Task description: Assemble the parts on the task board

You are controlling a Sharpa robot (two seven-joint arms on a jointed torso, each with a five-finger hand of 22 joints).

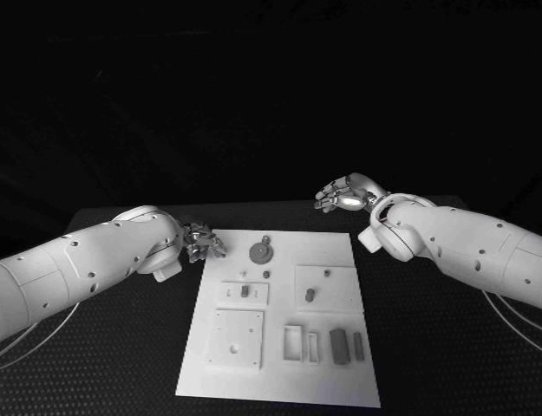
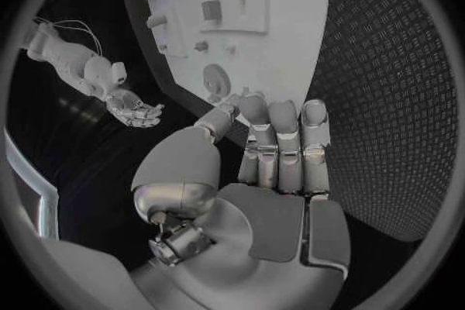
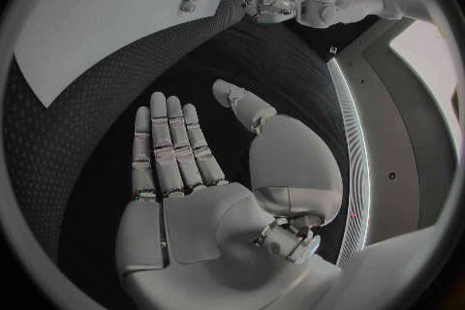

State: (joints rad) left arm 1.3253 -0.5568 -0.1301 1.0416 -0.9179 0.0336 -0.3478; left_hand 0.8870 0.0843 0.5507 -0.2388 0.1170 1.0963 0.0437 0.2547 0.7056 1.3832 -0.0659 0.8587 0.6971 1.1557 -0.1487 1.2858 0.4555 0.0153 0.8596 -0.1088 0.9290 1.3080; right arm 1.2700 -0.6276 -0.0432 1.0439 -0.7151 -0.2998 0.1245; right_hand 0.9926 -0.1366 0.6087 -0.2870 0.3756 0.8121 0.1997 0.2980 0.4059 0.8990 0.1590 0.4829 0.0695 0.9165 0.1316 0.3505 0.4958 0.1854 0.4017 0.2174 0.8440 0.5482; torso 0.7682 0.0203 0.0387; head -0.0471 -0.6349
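Note:
The white task board [image 1: 333, 251] lies in the middle of the black table. A round grey gear [image 1: 261, 251] stands near its far edge. Small raised blocks, a flat square plate [image 1: 237, 338] and several upright grey parts [image 1: 338, 342] sit nearer the front. My left hand [image 1: 200, 240] hovers beside the board's far left corner, fingers curled, holding nothing; its wrist view shows the gear [image 2: 215, 80] just past the fingertips [image 2: 286, 112]. My right hand [image 1: 342, 194] is raised beyond the board's far right corner, palm open and empty, fingers [image 3: 170, 139] extended.
The black textured table [image 1: 446, 347] extends on both sides of the board. Thin cables [image 1: 521, 325] hang under my right arm, and more run under my left arm [image 1: 21, 342]. The board's edge [image 3: 116, 62] lies off to the side of my right hand.

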